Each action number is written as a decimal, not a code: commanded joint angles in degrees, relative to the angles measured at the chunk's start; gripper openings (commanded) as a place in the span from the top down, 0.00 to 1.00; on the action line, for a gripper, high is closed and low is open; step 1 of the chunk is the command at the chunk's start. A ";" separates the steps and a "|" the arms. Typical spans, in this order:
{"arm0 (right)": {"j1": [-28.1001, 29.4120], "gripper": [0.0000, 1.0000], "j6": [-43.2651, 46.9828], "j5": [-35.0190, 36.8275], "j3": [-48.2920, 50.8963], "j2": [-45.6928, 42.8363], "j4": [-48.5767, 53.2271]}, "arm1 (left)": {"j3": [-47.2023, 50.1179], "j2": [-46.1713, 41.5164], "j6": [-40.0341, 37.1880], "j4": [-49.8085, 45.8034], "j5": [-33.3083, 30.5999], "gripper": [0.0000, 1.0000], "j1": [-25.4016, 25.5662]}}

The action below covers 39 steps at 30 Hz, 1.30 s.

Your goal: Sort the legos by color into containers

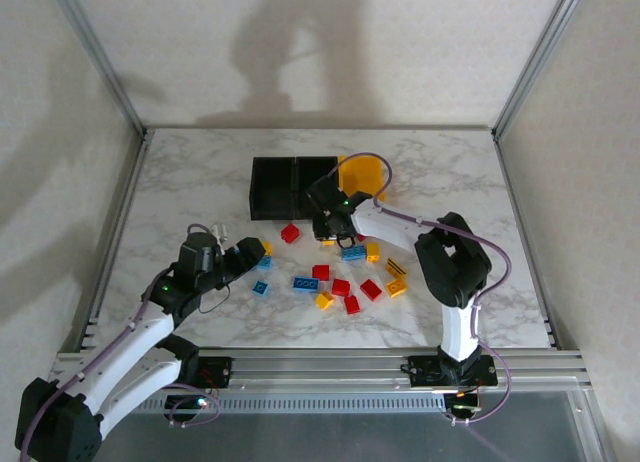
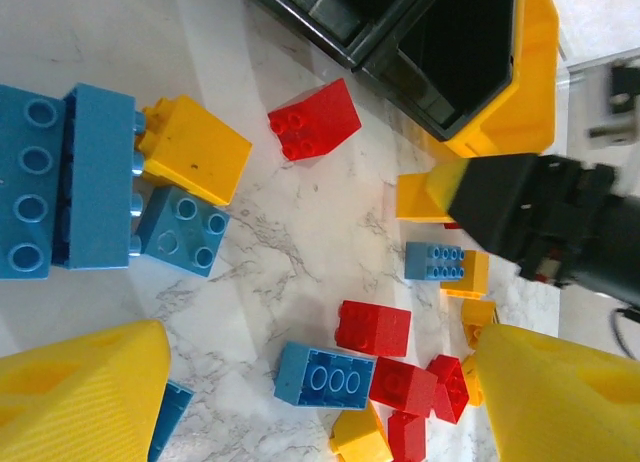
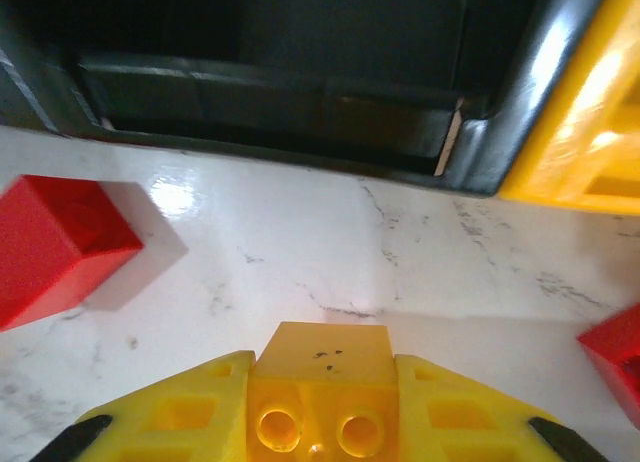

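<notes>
My right gripper (image 3: 320,370) is shut on a small yellow brick (image 3: 322,352), held low over the marble just in front of the bins. The three joined bins stand at the back: two black ones (image 1: 275,187) (image 1: 316,176) and a yellow one (image 1: 362,174). My left gripper (image 2: 320,407) hangs open above the loose pile, its yellow fingers (image 2: 80,392) on either side of a blue brick (image 2: 325,375) and some red bricks (image 2: 373,328), holding nothing. Red, blue and yellow bricks (image 1: 341,287) lie scattered mid-table.
A red brick (image 3: 50,247) lies left of the right gripper and another (image 3: 615,357) at its right edge. Near the left gripper lie blue bricks (image 2: 65,187), a yellow one (image 2: 195,147) and a red one (image 2: 315,120). Metal frame posts (image 1: 120,92) border the table.
</notes>
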<state>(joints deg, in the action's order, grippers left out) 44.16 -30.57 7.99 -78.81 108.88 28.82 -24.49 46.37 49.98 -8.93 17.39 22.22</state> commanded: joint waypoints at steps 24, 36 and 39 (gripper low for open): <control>-18.38 0.72 2.88 1.27 -21.42 7.05 4.17 | -13.41 16.34 0.84 9.01 -5.15 0.21 15.73; -19.05 0.71 0.82 0.21 -23.94 15.01 3.15 | -13.48 16.38 0.88 8.04 -6.66 0.20 16.70; -18.99 0.70 -0.06 0.01 -22.60 15.28 2.26 | -13.44 16.60 0.85 8.04 -6.75 0.20 16.76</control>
<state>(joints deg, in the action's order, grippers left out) 24.99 -29.15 8.78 -102.06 123.35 31.48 -36.32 62.74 50.46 -1.48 11.94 38.28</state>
